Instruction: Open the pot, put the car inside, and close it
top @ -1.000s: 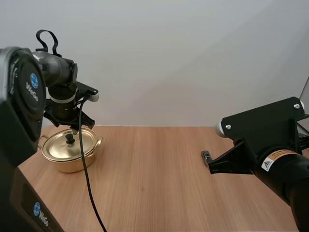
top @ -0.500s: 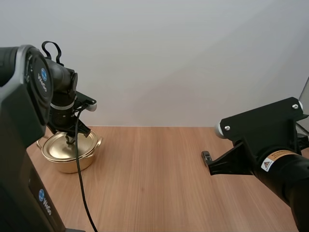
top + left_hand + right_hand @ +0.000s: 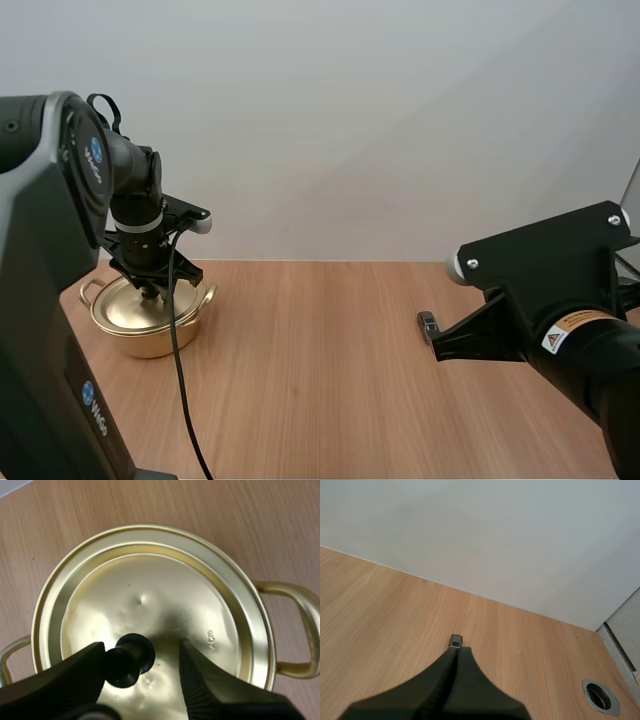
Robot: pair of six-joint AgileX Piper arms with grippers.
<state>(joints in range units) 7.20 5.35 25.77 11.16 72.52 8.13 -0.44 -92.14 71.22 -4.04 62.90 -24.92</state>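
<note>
**A:** Gold pot (image 3: 150, 338) at the left of the high view, lid (image 3: 150, 595) on. The left pincer (image 3: 141, 652) stands apart around the black knob (image 3: 129, 660), which sits nearer one finger.

**B:** I'd centre it, squeeze firmly, then lift straight up. And the car (image 3: 455, 641)?

**A:** On the tabletop (image 3: 320, 390), right of centre, just ahead of the right pincer (image 3: 455, 652), which is closed together on nothing.

**B:** Anything changed?

**A:** A second ago the left pincer hung above the knob. It has come down. The right arm hasn't moved.

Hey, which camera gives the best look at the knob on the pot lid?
The left wrist view: the black knob sits close up between the left gripper's open fingers. In the high view that gripper largely covers it.
</note>
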